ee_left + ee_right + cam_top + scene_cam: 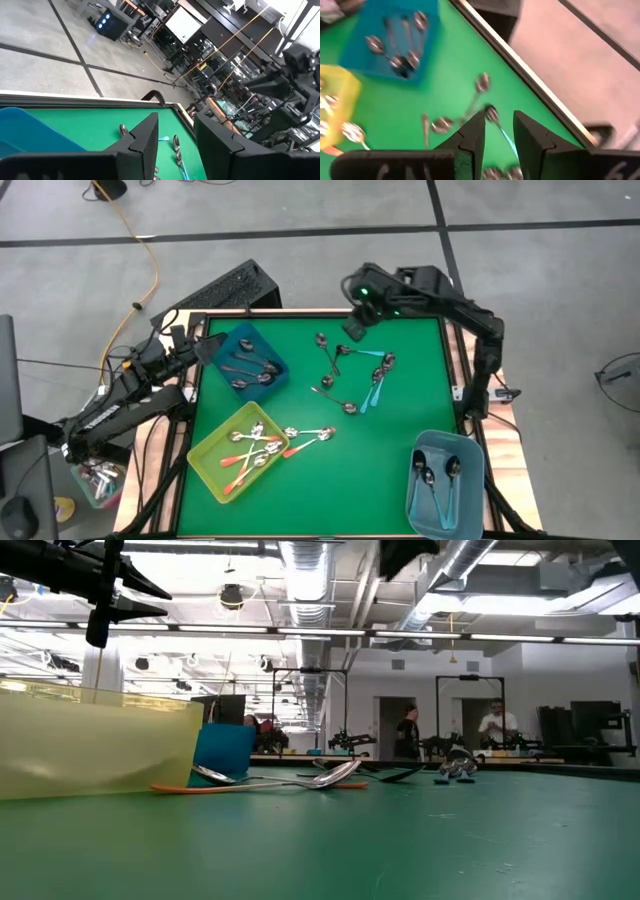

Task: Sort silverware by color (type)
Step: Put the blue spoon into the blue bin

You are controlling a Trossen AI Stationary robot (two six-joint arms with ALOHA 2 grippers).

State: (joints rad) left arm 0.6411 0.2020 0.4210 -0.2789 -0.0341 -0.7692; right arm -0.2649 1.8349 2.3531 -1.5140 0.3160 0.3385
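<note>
The left claw (207,348) hung over the surface's (400,410) far left corner, beside the blue bin (225,345) of grey spoons (252,369), fingers apart and empty. Orange spoons (255,450) lay in and beside the yellow bin (210,465). Mixed spoons (352,380) sat mid-surface. The right claw (353,329) hovered at the far edge, fingers apart, empty. Teal spoons (440,475) filled the near-right bin (470,490).

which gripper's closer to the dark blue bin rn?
Left. The left gripper hovers at the dark blue bin's outer edge, jaws apart, empty. The right gripper is across the mat, above the loose spoons.
</note>
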